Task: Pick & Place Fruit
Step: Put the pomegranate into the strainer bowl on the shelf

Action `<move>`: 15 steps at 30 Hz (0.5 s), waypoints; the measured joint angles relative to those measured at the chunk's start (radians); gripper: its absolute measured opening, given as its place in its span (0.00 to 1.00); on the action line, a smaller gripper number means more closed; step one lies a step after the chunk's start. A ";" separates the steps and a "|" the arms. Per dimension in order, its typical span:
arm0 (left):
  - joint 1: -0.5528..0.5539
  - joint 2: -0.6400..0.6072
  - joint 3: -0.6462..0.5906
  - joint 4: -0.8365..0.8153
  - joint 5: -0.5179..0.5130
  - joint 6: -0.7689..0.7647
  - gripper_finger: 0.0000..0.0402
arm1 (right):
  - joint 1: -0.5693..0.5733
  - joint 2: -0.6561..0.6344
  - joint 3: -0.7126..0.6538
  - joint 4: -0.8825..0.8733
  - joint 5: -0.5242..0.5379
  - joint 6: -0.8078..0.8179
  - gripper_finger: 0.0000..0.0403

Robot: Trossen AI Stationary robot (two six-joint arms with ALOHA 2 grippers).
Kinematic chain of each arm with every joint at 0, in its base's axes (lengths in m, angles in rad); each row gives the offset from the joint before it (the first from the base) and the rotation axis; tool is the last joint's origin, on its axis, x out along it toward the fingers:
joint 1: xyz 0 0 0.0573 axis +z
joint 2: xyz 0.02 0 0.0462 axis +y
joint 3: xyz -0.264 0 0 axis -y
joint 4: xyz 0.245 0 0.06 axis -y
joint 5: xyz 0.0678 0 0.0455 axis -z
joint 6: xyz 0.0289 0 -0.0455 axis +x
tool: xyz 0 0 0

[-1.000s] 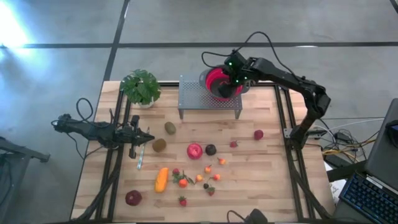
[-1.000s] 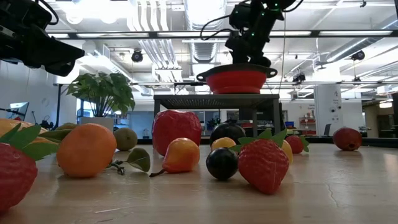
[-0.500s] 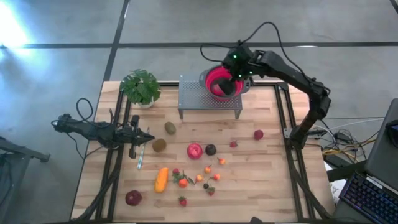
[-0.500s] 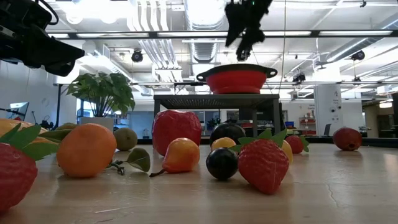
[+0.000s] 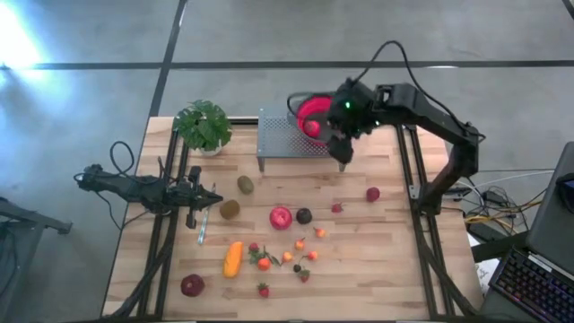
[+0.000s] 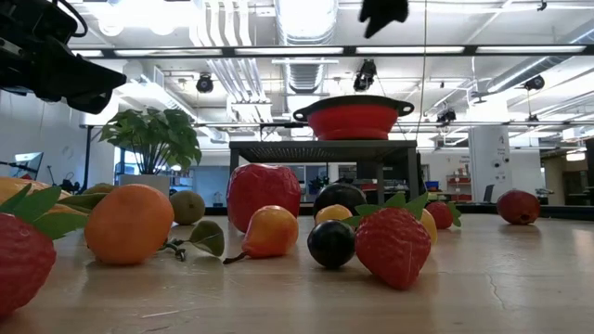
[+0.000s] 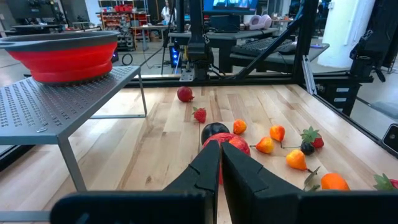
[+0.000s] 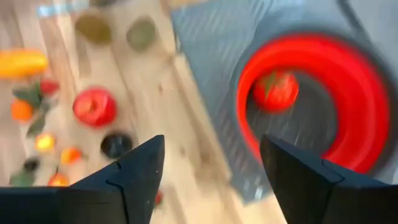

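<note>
My right claw (image 5: 343, 163) hangs above the near edge of the grey perforated stand (image 5: 287, 139), fingers apart and empty. Just behind it a red fruit (image 8: 275, 91) lies inside the red colander bowl (image 8: 348, 99) on that stand. On the desk (image 5: 386, 260) below sit the red apple (image 5: 281, 217), the dark plum (image 5: 304, 216) and the kiwis (image 5: 245, 185). My left claw (image 7: 219, 163) waits pinched together at the desk's left side

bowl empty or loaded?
Loaded: one red fruit lies inside the red bowl on the rack, seen past the right gripper's open fingers.
</note>
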 joint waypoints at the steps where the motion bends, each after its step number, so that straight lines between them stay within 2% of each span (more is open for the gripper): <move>1: 0.000 0.000 0.000 0.000 0.000 0.000 0.05 | 0.016 -0.004 -0.004 -0.035 0.027 0.017 0.61; 7: 0.000 0.000 0.000 0.000 0.000 0.000 0.05 | 0.128 -0.043 -0.050 -0.161 0.223 0.122 0.54; 15: 0.000 0.000 0.000 0.000 0.000 0.000 0.05 | 0.216 -0.194 -0.263 -0.157 0.240 0.237 0.48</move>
